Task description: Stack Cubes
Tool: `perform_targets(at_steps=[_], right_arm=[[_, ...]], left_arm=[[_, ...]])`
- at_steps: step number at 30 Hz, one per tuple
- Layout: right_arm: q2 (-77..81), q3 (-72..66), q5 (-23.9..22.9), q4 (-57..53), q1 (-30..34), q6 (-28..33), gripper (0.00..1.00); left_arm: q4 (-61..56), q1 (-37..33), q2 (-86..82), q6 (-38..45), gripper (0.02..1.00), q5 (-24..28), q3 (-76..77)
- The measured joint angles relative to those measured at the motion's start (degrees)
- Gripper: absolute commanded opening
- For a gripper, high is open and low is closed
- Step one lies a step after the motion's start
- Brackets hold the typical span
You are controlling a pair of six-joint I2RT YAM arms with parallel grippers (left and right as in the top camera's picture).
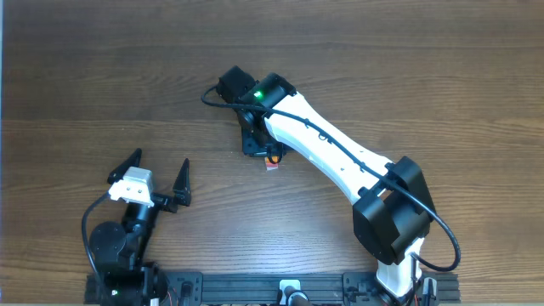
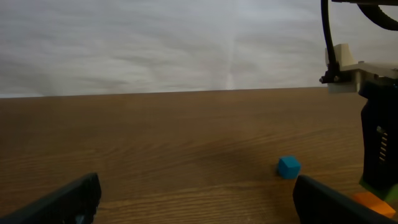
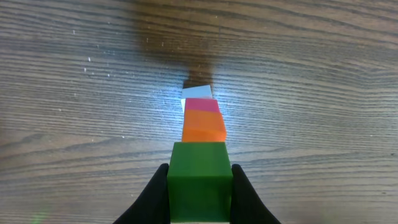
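Well left of the stack [image 3: 202, 118], the left pincer [image 1: 161, 160] hangs spread, gripping nothing. A blue cube [image 2: 288, 167] sits alone on the worktop [image 1: 382, 68] near the stack. The right pincer [image 3: 199, 194] pinches the green cube [image 3: 199, 167] at the stack's top, over an orange cube [image 3: 203, 127], pink cube [image 3: 201, 104] and pale cube [image 3: 198, 92]
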State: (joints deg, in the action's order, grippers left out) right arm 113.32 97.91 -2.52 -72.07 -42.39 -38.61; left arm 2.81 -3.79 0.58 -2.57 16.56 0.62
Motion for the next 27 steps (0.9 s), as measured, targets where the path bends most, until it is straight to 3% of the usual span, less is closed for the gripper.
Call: perform_targets(at_steps=[27], right_arm=[[0.0,-3.4,0.0,3.1,0.4,-1.9,0.009]], left_arm=[[0.0,0.0,0.0,0.0,1.000,0.0,0.0]])
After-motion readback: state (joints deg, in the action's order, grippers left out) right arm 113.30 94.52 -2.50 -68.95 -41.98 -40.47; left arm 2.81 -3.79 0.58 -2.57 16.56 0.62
